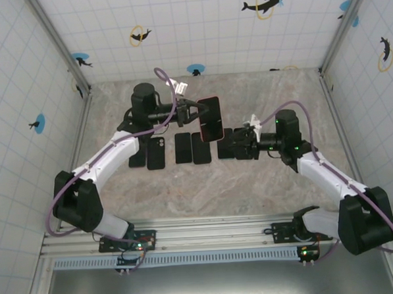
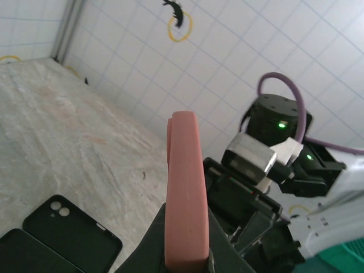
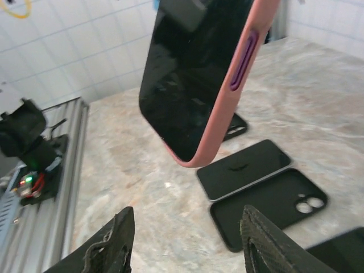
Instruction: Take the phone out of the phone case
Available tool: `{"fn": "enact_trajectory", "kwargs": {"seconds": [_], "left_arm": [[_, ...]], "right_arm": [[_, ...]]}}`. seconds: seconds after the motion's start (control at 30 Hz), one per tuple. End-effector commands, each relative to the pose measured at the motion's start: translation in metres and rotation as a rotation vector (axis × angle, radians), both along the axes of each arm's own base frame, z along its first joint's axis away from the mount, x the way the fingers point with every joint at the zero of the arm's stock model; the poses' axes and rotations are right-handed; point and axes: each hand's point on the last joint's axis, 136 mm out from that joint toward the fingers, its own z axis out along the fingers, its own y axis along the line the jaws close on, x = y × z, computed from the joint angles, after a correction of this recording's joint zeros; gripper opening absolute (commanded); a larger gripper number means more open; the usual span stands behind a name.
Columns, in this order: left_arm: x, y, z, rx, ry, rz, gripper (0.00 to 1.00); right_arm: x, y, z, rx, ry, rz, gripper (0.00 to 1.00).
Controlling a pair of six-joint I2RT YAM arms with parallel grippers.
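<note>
Phone (image 1: 210,118) in its pink case (image 2: 185,187) hangs above the middle of the tabletop (image 1: 251,190), clear of the surface. I see the left gripper (image 1: 196,113) pinching the cased phone by one end, screen facing the top camera. The right gripper (image 3: 187,244) sits just beside the phone and lower, its fingers (image 3: 267,244) spread with nothing between them. Black phones and cases (image 1: 177,149) lie in a row across the tabletop's centre.

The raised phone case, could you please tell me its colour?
The phone case is salmon pink, best seen from the right wrist.
</note>
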Motion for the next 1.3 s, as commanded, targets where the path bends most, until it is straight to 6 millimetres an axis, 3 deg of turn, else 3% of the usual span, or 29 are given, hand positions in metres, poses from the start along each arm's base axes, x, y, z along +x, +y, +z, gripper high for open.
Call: {"fn": "enact_trajectory", "kwargs": {"seconds": [0.0,0.5,0.97,1.27], "left_arm": [[-0.03,0.007,0.042,-0.058,-0.16,-0.131,0.0],[-0.038,0.01,0.043,-0.064,-0.176,-0.152,0.0],[-0.037,0.009,0.039,-0.057,-0.162,-0.16,0.0],[-0.041,0.009,0.044,-0.068,-0.152,-0.178,0.0]], "right_arm": [[-0.017,0.015,0.014,0.015,-0.117,0.167,0.5],[-0.031,0.037,0.033,0.079,-0.169,0.336,0.26],[-0.029,0.042,0.041,0.105,-0.165,0.364,0.23],[-0.03,0.042,0.037,0.1,-0.159,0.373,0.15]]}}
